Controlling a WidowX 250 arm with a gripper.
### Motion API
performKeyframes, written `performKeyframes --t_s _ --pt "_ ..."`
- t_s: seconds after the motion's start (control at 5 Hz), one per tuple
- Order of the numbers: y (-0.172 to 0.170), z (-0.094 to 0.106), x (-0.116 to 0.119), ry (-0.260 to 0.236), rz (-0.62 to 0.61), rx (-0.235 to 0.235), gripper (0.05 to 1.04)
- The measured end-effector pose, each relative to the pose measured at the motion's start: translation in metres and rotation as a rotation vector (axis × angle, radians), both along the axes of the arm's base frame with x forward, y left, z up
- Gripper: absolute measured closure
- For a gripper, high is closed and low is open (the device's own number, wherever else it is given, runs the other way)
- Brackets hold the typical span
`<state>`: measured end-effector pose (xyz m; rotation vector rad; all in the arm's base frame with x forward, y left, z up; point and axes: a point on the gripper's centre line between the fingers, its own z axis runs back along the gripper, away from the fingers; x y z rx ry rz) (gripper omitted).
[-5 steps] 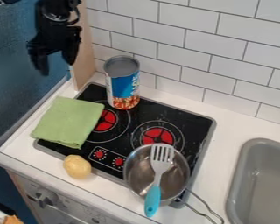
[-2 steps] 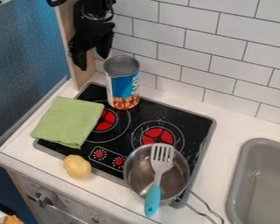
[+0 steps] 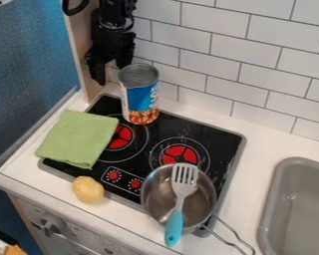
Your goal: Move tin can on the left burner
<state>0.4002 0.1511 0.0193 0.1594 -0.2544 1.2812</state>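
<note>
Tin can (image 3: pixel 141 102) stands upright on the stovetop (image 3: pixel 212 137) while the gripper (image 3: pixel 110 73) hangs down from the view's top edge beside it, fingers parted, seemingly not touching it.

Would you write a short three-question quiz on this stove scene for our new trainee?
1. True or false: the can stands upright on the stove.

2. Which thing rests in the pot?
A) the potato
B) the spatula
C) the can

3. Fill in, as seen in the camera view: the towel overlaps the ring of the ____ burner.

Key: 1. True; 2. B; 3. left
</note>
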Motion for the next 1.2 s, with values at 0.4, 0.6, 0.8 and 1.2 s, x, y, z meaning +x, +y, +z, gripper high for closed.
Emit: performKeyframes --t_s 0.4,0.6,0.8,1.2 --pt "-0.031 -0.008 0.001 0.03 -0.074 -0.02 0.083" --pt "-0.046 -0.009 -0.005 0.044 -0.109 -0.033 0.083" --pt "-0.066 -0.005 -0.012 0.056 -0.141 -0.033 0.083" --pt "-0.093 -0.01 -0.022 0.07 -0.175 -0.062 0.083"
